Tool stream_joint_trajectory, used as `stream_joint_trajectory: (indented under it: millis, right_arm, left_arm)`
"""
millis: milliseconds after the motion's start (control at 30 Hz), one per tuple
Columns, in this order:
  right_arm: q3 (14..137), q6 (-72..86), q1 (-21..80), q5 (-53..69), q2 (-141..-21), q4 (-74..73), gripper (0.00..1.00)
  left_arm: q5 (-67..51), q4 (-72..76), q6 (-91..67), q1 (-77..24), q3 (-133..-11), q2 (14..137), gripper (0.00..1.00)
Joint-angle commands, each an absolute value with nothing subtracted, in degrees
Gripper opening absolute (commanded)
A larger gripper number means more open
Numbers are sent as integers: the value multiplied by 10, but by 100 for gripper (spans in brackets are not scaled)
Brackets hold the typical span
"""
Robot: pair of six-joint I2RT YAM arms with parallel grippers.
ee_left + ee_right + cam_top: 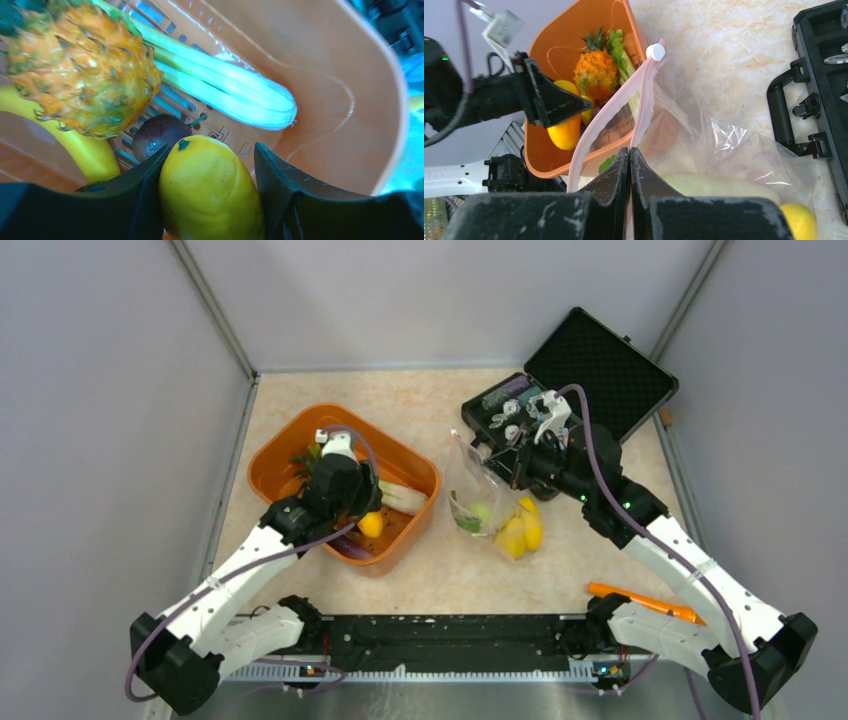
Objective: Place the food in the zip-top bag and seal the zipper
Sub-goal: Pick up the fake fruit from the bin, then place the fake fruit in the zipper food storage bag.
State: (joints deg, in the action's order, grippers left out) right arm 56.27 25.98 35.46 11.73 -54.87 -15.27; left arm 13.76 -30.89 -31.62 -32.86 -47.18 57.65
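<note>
Orange tub [284, 430]: set left on the table; pineapple [85, 70], leafy stalk [225, 92], banana [85, 150] and eggplant [157, 137] are contained.
Zip-top bag [475, 475]: laid right of the tub, lemons [520, 535] inside; its zipper [599, 120] is pinched by the closed right gripper [630, 150].
Yellow mango [210, 200]: clamped in the left gripper [210, 160], over the tub.
</note>
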Motion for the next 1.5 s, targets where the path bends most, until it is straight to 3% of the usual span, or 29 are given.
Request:
stream_joint_trajectory:
  millis: [0, 267, 567, 833, 1000, 1200, 1467]
  right_arm:
    - [559, 267, 353, 120, -548, -125, 0]
    - [548, 278, 352, 127, -544, -112, 0]
    - [533, 296, 352, 136, -543, -89, 0]
    - [523, 308, 352, 141, -541, -74, 0]
    - [518, 319, 352, 148, -541, -58, 0]
    - [522, 332, 352, 149, -541, -46, 0]
    - [525, 343, 352, 147, -529, -42, 0]
  left_arm:
    - [172, -277, -312, -327, -496, 518, 9]
    - [159, -226, -299, -327, -472, 446, 12]
    - [-31, -35, -269, -327, -427, 366, 13]
    - [-138, 34, -274, -326, -436, 369, 12]
    - [-184, 179, -329, -327, -410, 398, 13]
    - [-273, 427, -422, -332, -395, 515, 10]
    - [-228, 504, -341, -391, -434, 627, 8]
